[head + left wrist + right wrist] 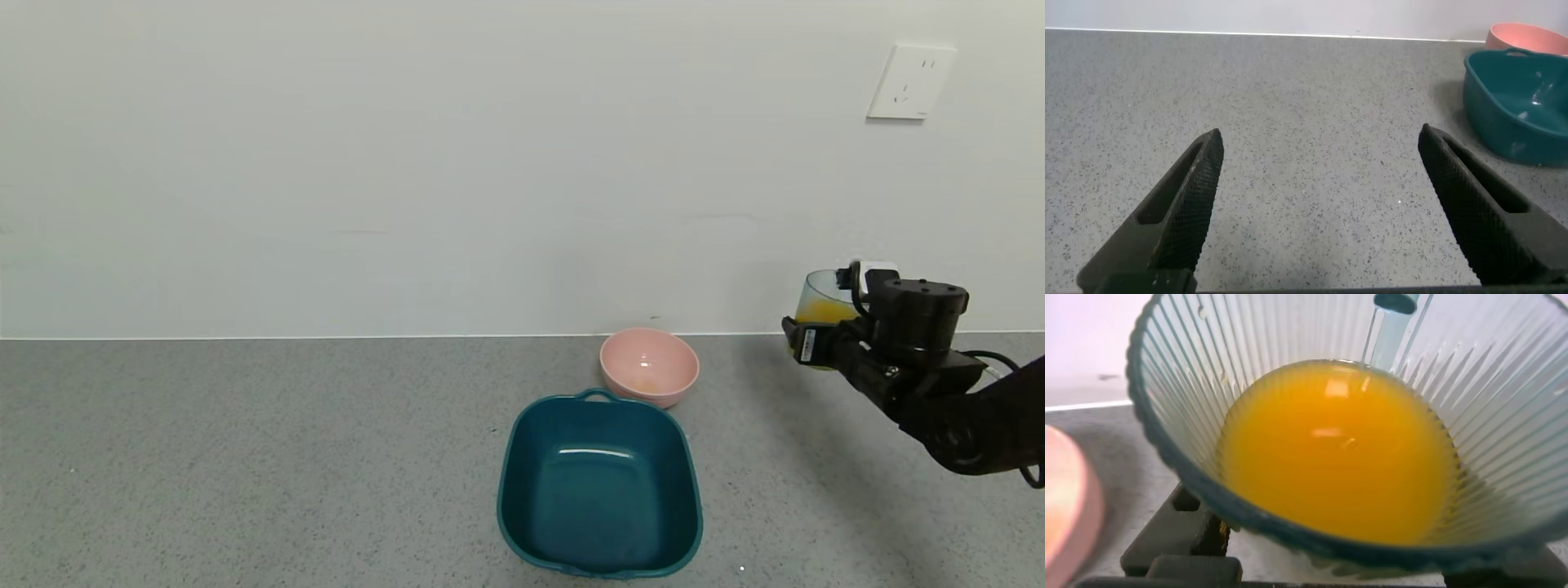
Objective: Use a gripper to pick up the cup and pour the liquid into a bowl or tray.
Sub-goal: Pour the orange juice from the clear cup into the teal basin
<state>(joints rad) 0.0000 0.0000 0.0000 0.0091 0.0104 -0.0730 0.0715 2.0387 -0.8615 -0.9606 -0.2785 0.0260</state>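
right gripper (804, 343) fingers clamped tight on the cup (824, 306), held upright and lifted off the counter (326, 457) at far right, likely so the juice (1339, 449) stays in during carry. juice fills the lower part of the cup, level. basin (600, 490) sits well apart toward the left, empty, with the pink bowl (649, 366) just behind it, about touching. cup must travel over the bowl or basin before tipping. left gripper (1319, 204) fingers wide apart, holding nothing, well above bare counter, idle.
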